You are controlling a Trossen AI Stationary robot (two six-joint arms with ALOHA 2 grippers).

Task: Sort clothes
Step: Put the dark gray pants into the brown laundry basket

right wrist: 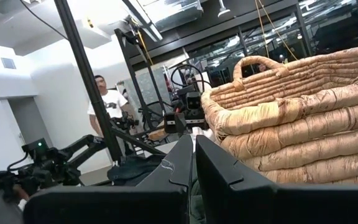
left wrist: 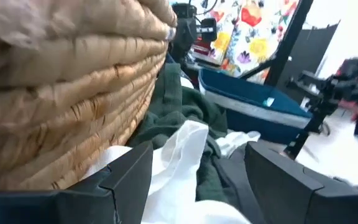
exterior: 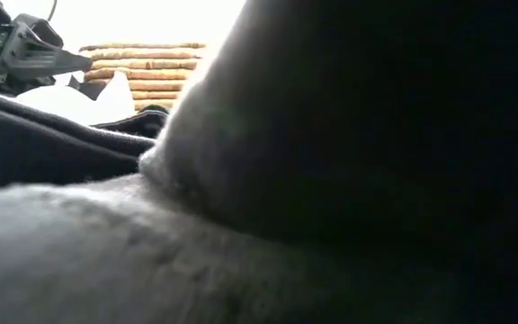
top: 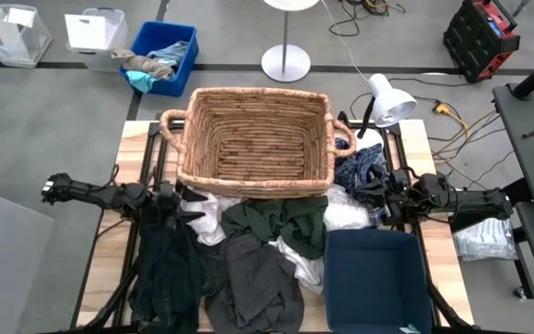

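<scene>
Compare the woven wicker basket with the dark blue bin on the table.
The woven wicker basket is tan and rough, with looped handles at its ends; the dark blue bin is smooth-walled and shows no handles. The basket sits at the table's far middle, the bin at the near right corner. The basket looks wider than the bin. Both are rectangular, open-topped and empty, and clothes lie against both.

Grey floor (top: pixel 54 111) all round the wooden table (top: pixel 133 139). Up top there's a blue bin (top: pixel 176 57) with rags in it, clear tubs (top: pixel 7 32) beside it, and a white pedestal table (top: pixel 286 63). A white desk lamp (top: pixel 389 100) sits at the table's far right corner, cables (top: pixel 452 125) trailing off. Red-and-black toolbox (top: pixel 482 37) in the corner. A person (right wrist: pixel 107 102) in a white tee stands by white walls (right wrist: pixel 55 81).
</scene>
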